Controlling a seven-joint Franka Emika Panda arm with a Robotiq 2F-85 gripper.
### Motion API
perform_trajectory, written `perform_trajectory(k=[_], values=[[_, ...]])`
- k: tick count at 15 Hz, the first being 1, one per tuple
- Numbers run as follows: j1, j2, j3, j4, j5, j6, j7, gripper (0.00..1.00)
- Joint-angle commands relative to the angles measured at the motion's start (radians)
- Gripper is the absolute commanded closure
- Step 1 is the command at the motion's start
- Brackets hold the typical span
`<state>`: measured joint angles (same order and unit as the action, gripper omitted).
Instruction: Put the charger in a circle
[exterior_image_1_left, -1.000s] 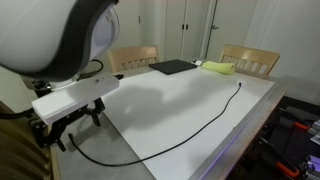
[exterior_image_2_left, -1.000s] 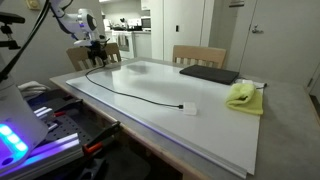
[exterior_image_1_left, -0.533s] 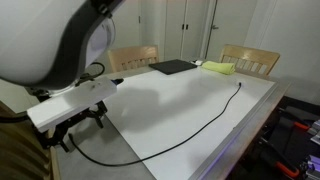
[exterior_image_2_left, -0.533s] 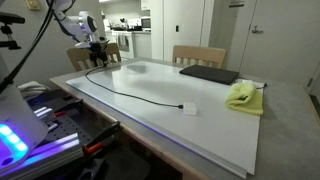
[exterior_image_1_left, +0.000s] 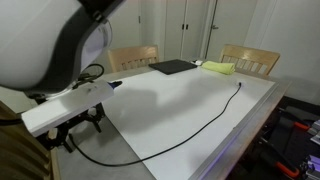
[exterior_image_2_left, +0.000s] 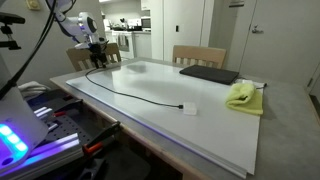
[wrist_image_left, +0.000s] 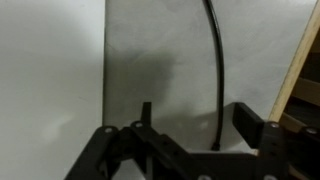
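Note:
The charger is a thin black cable (exterior_image_1_left: 215, 118) lying in a long loose curve across the white table (exterior_image_1_left: 170, 105). It also shows in the other exterior view (exterior_image_2_left: 140, 96). My gripper (exterior_image_1_left: 84, 124) hangs low over the table's corner, above one end of the cable; it also shows in an exterior view (exterior_image_2_left: 97, 58). In the wrist view the gripper (wrist_image_left: 198, 125) is open. The cable (wrist_image_left: 217, 70) runs down between the fingers, nearer the right-hand one, and its plug end lies at their base. The fingers are not touching it.
A flat black pad (exterior_image_1_left: 172, 67) and a yellow-green cloth (exterior_image_1_left: 218, 68) lie at the table's far end, also seen in an exterior view (exterior_image_2_left: 210, 74) (exterior_image_2_left: 243, 96). Wooden chairs (exterior_image_1_left: 133, 58) (exterior_image_1_left: 250, 60) stand behind the table. A wooden chair frame (wrist_image_left: 300, 80) is close beside the gripper.
The arm has shifted slightly downward over the table corner. The cable has not moved and the gripper has begun to close.

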<state>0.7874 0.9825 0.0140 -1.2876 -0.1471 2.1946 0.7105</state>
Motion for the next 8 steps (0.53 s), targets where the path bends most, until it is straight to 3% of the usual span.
perform_trajectory(k=[1,8], values=[[-0.006,0.011,-0.001,0.022,0.009,-0.012,0.011,0.48],[-0.014,0.003,0.010,0.000,0.026,0.014,0.028,0.98]])
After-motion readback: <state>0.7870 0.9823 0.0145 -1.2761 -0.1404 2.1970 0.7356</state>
